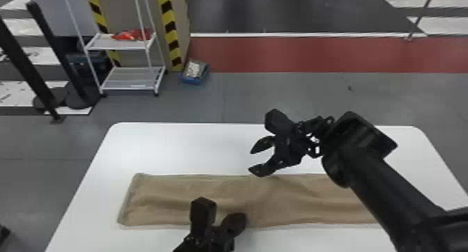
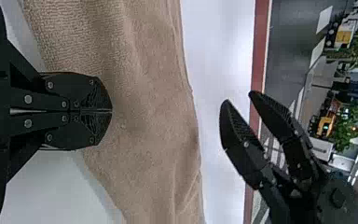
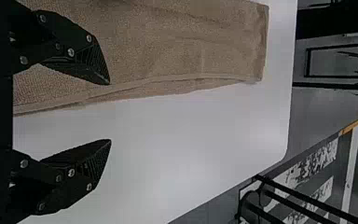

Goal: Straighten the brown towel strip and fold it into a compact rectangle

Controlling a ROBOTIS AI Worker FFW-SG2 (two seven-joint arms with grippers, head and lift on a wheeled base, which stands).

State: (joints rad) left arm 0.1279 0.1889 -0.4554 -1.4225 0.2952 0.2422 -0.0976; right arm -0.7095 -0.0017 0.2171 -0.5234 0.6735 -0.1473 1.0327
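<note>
My left pincer [image 1: 240,219] hangs clenched over the brown towel strip [image 1: 167,199] spread across the desk [image 1: 156,147], while my right pincer [image 1: 251,160] gapes empty near the strip's far edge.

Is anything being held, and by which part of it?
Nothing appears held: the left gripper is shut with no towel visible in it; the right gripper is open.
</note>
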